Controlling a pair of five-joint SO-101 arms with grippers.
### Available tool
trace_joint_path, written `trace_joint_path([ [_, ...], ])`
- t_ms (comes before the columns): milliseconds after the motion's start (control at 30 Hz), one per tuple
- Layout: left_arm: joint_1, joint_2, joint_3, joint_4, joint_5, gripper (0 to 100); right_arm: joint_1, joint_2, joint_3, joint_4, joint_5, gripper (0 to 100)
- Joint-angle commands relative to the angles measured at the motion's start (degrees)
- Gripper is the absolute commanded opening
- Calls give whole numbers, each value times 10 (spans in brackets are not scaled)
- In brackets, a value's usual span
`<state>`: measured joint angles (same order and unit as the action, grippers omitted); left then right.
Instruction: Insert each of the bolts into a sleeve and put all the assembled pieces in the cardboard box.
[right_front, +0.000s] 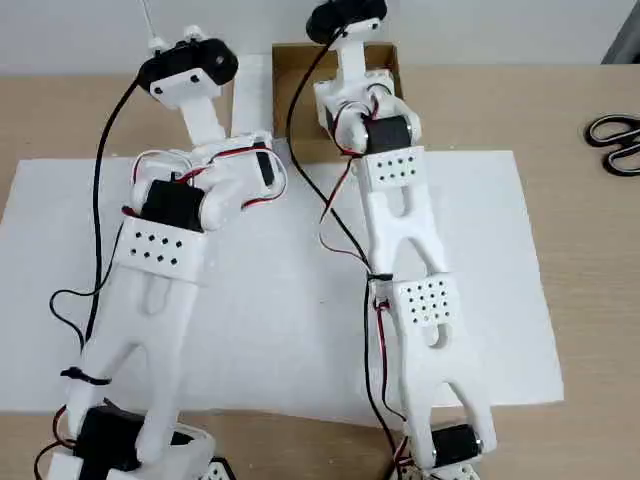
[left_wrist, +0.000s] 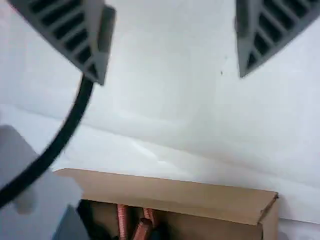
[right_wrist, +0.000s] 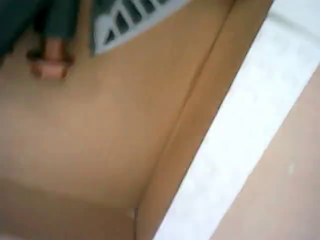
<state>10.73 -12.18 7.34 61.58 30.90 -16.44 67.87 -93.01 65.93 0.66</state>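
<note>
Right wrist view — piece by right tool, inside box, grip unclear; left tool, in its own wrist view, gapes empty.

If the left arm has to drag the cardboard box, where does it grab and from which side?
Pinch the cardboard box by the top edge of the bare wall nearest the left gripper, coming down from above. It is open-topped with thin upright walls, so one finger should fit inside, one outside.

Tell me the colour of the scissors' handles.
The scissors have black handles, clearest in the high view.
</note>
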Motion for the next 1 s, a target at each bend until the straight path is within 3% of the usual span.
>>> trace_joint_path([
  [0, 0, -9, -29, 1, 0, 163, 0, -17, -34, 44, 3, 270],
  [400, 3, -117, -28, 2, -45, 163, -15, -184, -34, 320, 2, 270],
  [533, -1, -135, -29, 16, -56, 161, -7, -231, -34, 335, -9, 270],
  [733, -1, -215, -29, 65, -75, 69, -7, -327, -27, 346, -22, 270],
  [967, 3, -327, -28, 111, -86, 96, -22, -512, 183, 347, -25, 270],
])
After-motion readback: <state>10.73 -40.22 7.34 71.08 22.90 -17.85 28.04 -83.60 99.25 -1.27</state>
